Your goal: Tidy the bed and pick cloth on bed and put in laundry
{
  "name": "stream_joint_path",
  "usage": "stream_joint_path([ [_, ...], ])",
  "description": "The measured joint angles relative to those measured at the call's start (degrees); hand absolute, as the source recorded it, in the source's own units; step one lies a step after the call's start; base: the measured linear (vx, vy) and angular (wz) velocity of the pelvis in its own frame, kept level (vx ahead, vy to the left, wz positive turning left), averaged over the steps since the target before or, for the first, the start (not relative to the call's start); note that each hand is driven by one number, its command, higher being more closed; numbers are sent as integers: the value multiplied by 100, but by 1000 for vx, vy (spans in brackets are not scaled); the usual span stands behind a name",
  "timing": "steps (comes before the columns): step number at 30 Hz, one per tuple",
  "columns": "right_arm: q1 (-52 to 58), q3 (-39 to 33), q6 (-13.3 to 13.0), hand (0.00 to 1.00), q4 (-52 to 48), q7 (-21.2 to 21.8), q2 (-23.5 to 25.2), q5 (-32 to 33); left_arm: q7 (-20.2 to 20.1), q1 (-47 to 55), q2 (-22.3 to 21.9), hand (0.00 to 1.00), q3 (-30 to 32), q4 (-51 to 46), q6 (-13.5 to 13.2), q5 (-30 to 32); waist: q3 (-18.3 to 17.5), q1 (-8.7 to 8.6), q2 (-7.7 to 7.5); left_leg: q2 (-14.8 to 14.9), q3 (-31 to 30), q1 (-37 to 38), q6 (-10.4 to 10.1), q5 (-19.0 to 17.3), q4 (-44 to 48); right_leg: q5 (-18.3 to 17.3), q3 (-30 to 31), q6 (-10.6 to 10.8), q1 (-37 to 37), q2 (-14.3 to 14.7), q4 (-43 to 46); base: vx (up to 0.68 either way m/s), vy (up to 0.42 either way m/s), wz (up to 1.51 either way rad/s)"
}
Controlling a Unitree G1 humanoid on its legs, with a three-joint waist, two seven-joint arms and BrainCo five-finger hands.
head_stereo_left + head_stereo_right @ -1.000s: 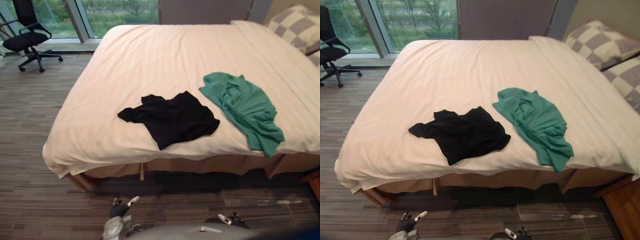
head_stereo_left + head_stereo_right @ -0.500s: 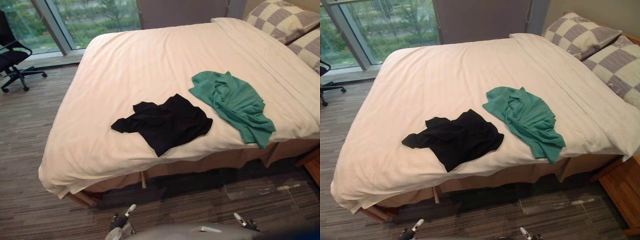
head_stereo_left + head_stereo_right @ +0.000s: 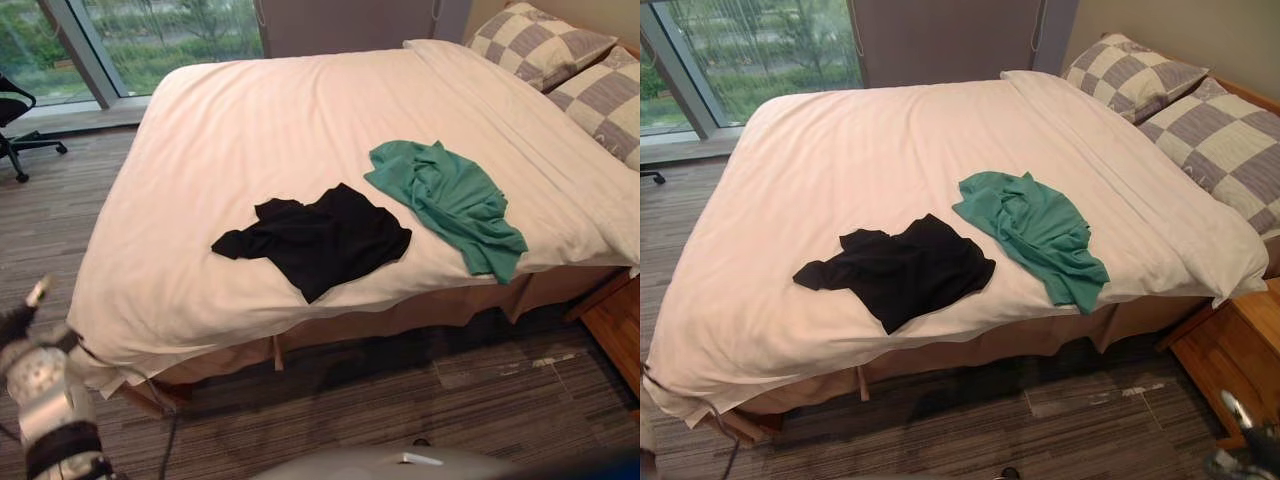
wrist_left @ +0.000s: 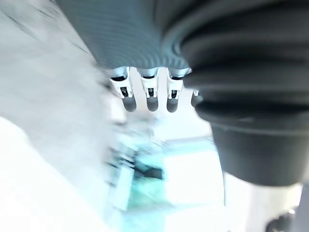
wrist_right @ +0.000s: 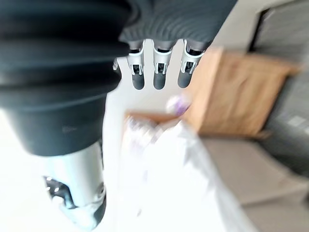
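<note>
You have two cloths on the one bed [image 3: 250, 110]: a black cloth [image 3: 320, 240] near the front edge and a green cloth [image 3: 450, 200] just right of it, not touching. Two checked pillows [image 3: 1135, 72] lie far right. Your left hand [image 3: 30, 365], low left, and right hand [image 5: 161, 67], low right, each hang straight-fingered and empty.

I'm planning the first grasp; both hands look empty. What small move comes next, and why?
Probably reach the left hand toward the black cloth: it lies by the near edge of the bed on that hand's side, and both hands are open, holding nothing. The green cloth lies nearer the right hand.
</note>
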Motion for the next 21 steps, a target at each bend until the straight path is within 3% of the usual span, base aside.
stream_joint_path([
  [1,-34,-14,11,0,-161,167,-36,-167,89,-2,95,0,-5,-339,-388,671,4,-17,6,-8,-9,15,1,0,7,-4,13,-6,8,0,5,61,-17,-5],
  [3,-70,-29,-7,0,-200,571,-172,-466,-199,-4,413,0,5,-344,-980,1054,34,-102,43,-11,-19,78,37,-22,84,-6,88,-9,73,-6,14,43,-11,-9],
  [6,-193,-16,-85,0,-279,1078,-284,-846,-878,21,448,0,-75,-188,-1649,1100,116,-162,146,-5,-12,326,138,-87,167,-279,292,-16,181,-11,214,-7,-20,-23],
  [8,-258,76,-67,0,-388,1263,-349,-1041,-1210,41,342,0,-378,-190,-1760,1335,145,-244,169,12,-14,330,173,-116,245,-377,343,-29,134,-8,343,-66,-37,-17],
  [10,-332,327,-7,0,-778,1397,-484,-1158,-1482,44,341,0,-909,-196,-1701,1626,189,-275,310,30,-12,275,211,-255,269,-479,451,5,-110,19,469,-92,-15,-32],
  [11,-498,608,94,0,-1179,1496,-591,-1177,-1574,-75,343,0,-1429,-197,-1516,1934,279,-298,431,42,-14,138,105,-433,275,-493,627,32,-426,61,728,-75,16,-42],
  [15,-683,1287,352,0,-1780,1570,-560,-1169,-1491,-786,345,0,-2324,-149,-787,2706,713,-387,93,-12,8,-350,91,-434,621,-459,886,37,-1052,-20,1211,-113,11,-14],
  [17,-799,1544,459,0,-2403,1511,-504,-1136,-1344,-1308,320,0,-2722,-138,-241,2918,956,-425,-104,75,-2,-955,111,-452,985,-406,920,10,-1632,-11,1422,-159,-51,-2],
  [21,-1128,1782,583,0,-3225,1269,-473,-895,-1116,-2272,144,0,-3037,82,471,3099,1516,-435,-50,391,30,-1551,57,-537,1501,-318,967,-52,-2139,179,1639,-89,-68,-9],
])
